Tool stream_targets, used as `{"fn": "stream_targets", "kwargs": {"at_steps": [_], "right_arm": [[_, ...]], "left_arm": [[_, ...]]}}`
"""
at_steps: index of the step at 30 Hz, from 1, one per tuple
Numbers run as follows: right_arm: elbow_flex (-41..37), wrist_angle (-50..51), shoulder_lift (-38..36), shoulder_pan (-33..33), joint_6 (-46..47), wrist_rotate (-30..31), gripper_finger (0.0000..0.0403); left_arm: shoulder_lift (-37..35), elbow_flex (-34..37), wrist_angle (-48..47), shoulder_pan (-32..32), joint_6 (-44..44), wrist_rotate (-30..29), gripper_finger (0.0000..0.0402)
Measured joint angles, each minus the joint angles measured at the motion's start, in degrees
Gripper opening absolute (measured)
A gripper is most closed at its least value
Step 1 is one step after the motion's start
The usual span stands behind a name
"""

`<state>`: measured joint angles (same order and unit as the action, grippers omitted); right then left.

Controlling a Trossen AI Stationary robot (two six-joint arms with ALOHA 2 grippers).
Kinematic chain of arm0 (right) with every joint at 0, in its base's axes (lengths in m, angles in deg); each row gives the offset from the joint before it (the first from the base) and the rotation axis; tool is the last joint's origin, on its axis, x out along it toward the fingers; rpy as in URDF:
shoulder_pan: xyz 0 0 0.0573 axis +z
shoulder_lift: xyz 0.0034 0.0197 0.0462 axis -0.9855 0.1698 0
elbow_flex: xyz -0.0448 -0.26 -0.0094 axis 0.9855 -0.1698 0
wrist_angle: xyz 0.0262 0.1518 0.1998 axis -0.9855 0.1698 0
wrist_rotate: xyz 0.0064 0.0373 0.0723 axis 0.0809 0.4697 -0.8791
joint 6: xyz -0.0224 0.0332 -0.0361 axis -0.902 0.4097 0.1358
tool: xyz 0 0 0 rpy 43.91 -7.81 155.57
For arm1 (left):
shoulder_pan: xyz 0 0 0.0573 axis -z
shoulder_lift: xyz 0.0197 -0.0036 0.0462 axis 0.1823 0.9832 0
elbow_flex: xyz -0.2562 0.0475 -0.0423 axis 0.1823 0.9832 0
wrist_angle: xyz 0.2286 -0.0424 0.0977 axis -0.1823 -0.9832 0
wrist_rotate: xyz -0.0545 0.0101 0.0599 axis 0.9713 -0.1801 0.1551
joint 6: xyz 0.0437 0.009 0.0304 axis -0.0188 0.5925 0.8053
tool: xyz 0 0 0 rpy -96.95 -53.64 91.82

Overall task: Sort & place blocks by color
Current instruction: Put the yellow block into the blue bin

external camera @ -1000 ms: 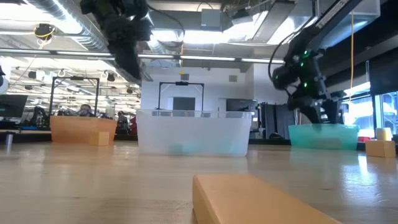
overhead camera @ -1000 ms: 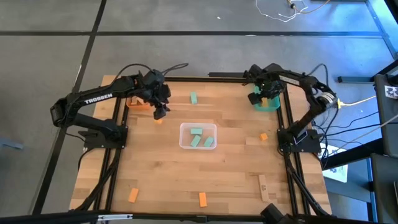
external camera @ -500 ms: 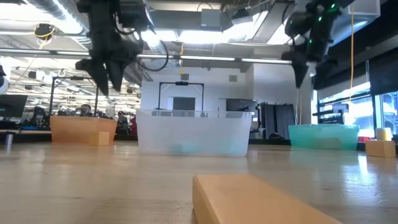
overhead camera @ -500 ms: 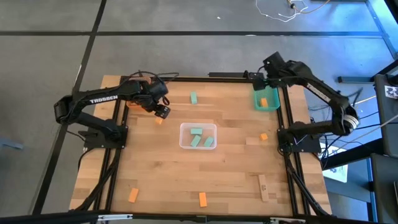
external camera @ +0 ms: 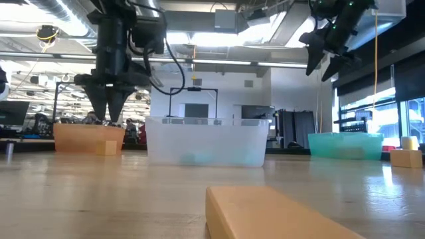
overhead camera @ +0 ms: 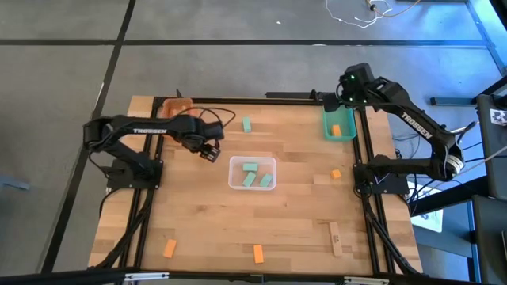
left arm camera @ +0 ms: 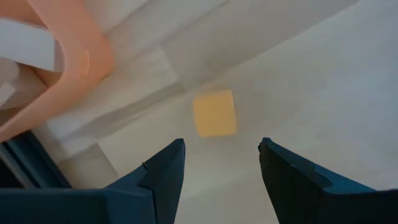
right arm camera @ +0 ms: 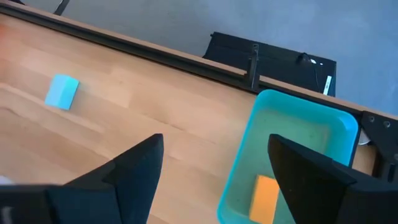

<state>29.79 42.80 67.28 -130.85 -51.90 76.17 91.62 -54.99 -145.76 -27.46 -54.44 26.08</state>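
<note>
The left tool (overhead camera: pixel 210 152), jaws wide, is hovering over an orange block (left arm camera: pixel 214 113) beside the orange tray (overhead camera: pixel 176 107). The right tool (overhead camera: pixel 342 89), wide and empty, is hanging above the teal tray (overhead camera: pixel 326 127) at the counter's (overhead camera: pixel 293 214) edge. "TROSSEN" is showing on both arms.

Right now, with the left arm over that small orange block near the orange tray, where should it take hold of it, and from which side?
Probably from straight above, across two opposite side faces. The small orange block lies flat on the table, clear of the orange tray, nearly square in outline. The left gripper is open, jaws framing it.
</note>
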Motion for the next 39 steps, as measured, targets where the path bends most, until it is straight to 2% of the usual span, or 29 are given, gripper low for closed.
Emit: {"fn": "stream_targets", "kwargs": {"at_steps": [5,21,26,29,34,39], "right_arm": [[0.00,0.00,0.00,0.00,-0.52,-0.36,0.0288],[0.00,0.00,0.00,-0.02,-2.03,-1.43,0.0288],[0.00,0.00,0.00,-0.02,-2.20,-1.46,0.0288],[0.00,0.00,0.00,-0.02,-2.12,-1.46,0.0288],[0.00,0.02,0.00,-0.02,-2.00,-1.46,0.0288],[0.00,0.01,0.00,-0.02,-2.02,-1.41,0.0288]], "left_arm": [[3.56,0.00,0.28,1.18,-0.17,-2.56,0.0195],[15.12,0.00,3.13,1.14,0.19,-3.38,0.0195],[17.34,-0.13,4.52,1.14,4.87,-3.41,0.0193],[17.37,-0.11,5.38,1.16,7.92,-3.85,0.0175],[16.89,-0.30,5.98,0.41,11.01,-4.89,0.0124],[15.18,-3.08,5.96,-1.12,14.93,-0.69,0.0124]]}}
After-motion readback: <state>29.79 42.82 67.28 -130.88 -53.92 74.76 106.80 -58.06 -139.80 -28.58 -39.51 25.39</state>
